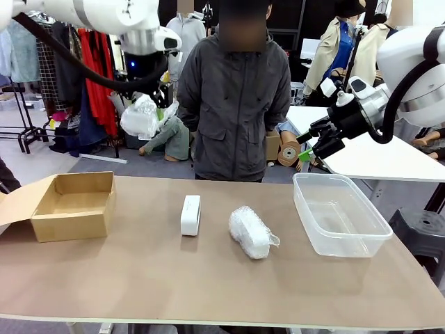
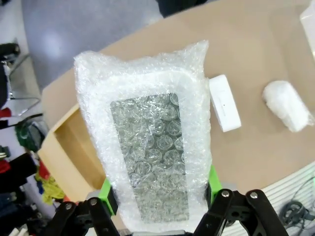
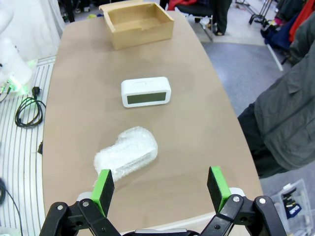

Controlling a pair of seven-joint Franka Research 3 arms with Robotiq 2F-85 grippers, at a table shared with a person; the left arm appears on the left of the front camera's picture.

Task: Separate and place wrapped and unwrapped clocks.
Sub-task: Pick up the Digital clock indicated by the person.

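The open cardboard box (image 1: 73, 205) lies below the left gripper (image 2: 158, 196), whose jaws grasp a wrapped clock (image 2: 147, 142) by its near end, probably to drop it there (a guess). Its long axis runs straight out from the jaws. On the desk (image 1: 139, 278), the bare clock (image 3: 146, 92) lies crosswise beyond a slanted second bundle (image 3: 127, 155), just ahead of the right gripper (image 3: 161, 189), jaws released and empty.

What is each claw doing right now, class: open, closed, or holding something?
Left claw: closed on a bubble-wrapped clock.
Right claw: open, holding nothing.
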